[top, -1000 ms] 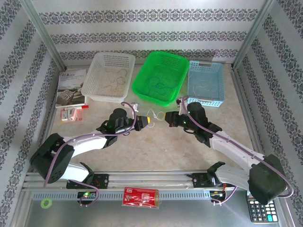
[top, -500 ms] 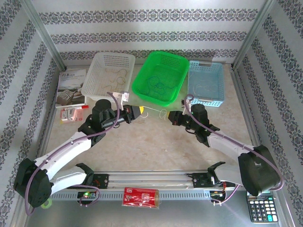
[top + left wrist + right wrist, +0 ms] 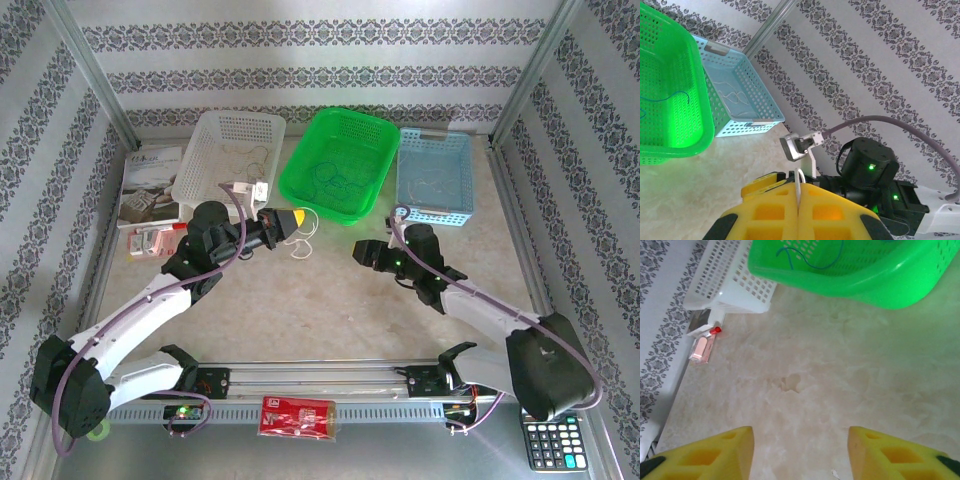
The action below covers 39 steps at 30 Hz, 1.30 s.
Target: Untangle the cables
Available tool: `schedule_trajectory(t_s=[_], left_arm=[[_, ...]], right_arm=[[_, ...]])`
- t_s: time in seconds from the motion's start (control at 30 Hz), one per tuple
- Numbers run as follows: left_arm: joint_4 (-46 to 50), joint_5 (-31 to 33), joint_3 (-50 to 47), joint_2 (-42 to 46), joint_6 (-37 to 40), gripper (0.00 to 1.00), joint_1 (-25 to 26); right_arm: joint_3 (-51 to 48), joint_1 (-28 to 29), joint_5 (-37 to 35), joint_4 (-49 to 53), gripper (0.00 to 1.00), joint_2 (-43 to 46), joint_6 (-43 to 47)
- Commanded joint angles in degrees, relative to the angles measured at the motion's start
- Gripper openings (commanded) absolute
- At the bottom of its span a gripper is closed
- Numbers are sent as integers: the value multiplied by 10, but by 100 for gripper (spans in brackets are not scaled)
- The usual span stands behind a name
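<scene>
Worktop (image 3: 330, 310): carries three baskets along its 12 o'clock edge
Baskets: I see blue and green strands (image 3: 810, 260) in the green basket (image 3: 330, 208) at 12 o'clock, pale ones in the white basket (image 3: 205, 200) at 11 and the blue basket (image 3: 435, 213) at 1; I judge most sorting done
Left gripper (image 3: 296, 219): jaws pressed together on a whitish cable (image 3: 303, 240), just at 6 o'clock of the white and green baskets
Right gripper (image 3: 357, 250): jaws spread, nothing between them, at 3 o'clock of the left one
Whitish cable: loop dangling from the left jaws
Left to do: my guess, untangle it further, then drop it in the blue basket
</scene>
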<state>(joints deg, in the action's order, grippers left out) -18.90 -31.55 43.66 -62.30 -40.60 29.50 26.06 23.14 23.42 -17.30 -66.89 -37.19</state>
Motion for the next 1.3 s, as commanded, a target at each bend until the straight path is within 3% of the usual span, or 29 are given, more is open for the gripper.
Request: schedule_trajectory(t_s=[0.0,0.43,0.77,1.1,1.27], left_arm=[[-5,-18,19,0,-2,0,-7],[-18,-52,42,-26,-20,0,-6],[-32,-59,46,-31,-33,0,-7],[-46,-62,44,-30,-47,0,-7],[-65,-63,39,-29,-62,0,-6]], right_arm=[[17,11,1,4,57,35,40],[86,36,24,4,63,122,131],[156,104,31,-4,63,74,162],[192,128,25,-48,54,-13,155],[188,130,-4,-70,43,-50,153]])
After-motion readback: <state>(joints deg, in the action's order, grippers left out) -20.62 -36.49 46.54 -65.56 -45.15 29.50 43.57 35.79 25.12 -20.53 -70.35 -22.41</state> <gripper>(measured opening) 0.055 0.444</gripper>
